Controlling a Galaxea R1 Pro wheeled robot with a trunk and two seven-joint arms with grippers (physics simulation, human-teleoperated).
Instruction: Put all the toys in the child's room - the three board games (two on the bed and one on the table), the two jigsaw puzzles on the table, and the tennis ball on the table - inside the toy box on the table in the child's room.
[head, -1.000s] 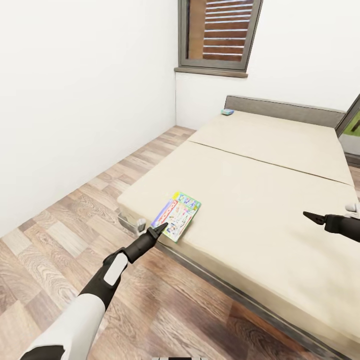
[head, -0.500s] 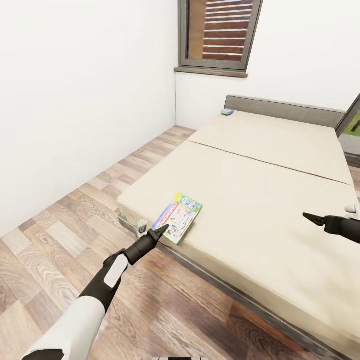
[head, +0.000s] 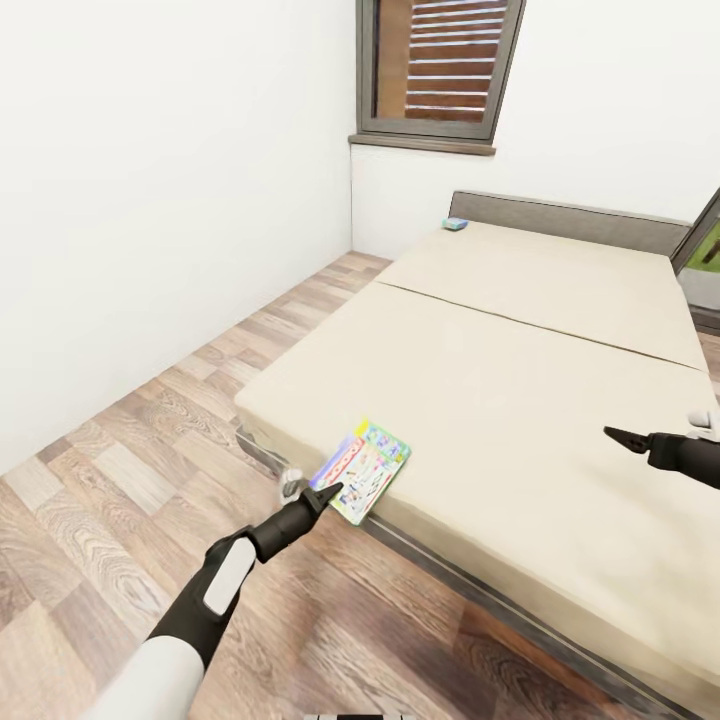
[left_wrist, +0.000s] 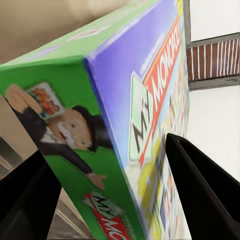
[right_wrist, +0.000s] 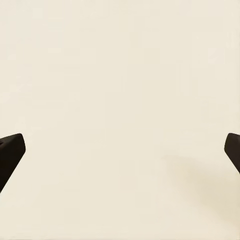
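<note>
Left hand (head: 328, 492) is clamped on the near corner of the board game (head: 362, 468) overhanging the bed (head: 520, 400) edge, right hand (head: 612, 434) apart above the mattress; judged risk: corner grip lets box pivot and drop.

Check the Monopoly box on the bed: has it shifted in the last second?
Yes. The Monopoly box has slid toward the bed edge nearest the camera and now overhangs it, with the left gripper at its near end.
</note>
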